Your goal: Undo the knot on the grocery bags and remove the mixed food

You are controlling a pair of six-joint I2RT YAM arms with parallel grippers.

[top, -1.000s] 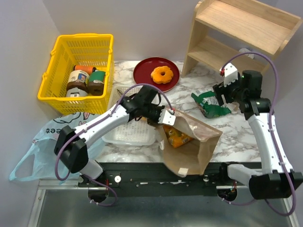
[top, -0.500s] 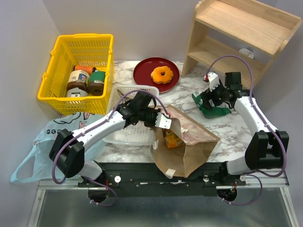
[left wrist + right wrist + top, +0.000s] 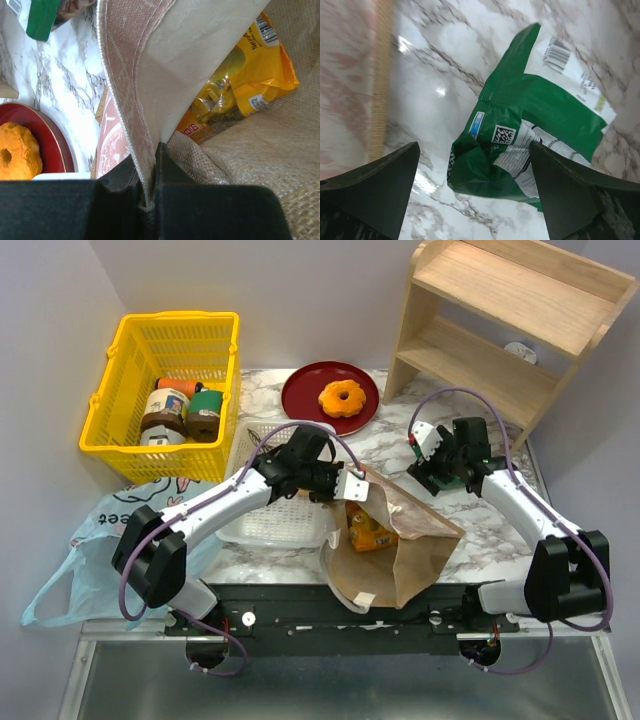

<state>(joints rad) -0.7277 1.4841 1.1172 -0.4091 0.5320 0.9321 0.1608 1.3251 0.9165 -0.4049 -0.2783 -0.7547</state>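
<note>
Looking from the near edge of the desk, I find the brown paper bag (image 3: 420, 550) lying on its side at the middle of that edge, its mouth turned toward the left arm (image 3: 230, 495). The light-blue plastic bag (image 3: 85, 540) droops over the near left corner; I cannot see what it holds.

My left jaws are clenched on the paper bag's rim (image 3: 127, 100), and the wrist view shows the paper pinched tight between them. I judge this hold is meant to lift the upper wall and prop the mouth open. It exposes the yellow-orange snack packet (image 3: 368, 530), which rests inside on the lower wall, so 1 item at least is not yet out.

Toward the right edge, my right jaws are released and spread wide over the green crisp bag (image 3: 540, 125). It lies crumpled on the marble between them, gripped by neither. It sits apart from the paper bag's mouth, so I judge it will not block a reach for the packet.

Farther back, a white tray (image 3: 270, 520) sits beneath the left arm. At the far edge, the red plate (image 3: 305, 390) carries the doughnut (image 3: 345, 398). The yellow basket (image 3: 105, 390) with its jars (image 3: 180, 410) fills the far left corner, and the wooden shelf (image 3: 500, 310) the far right.
</note>
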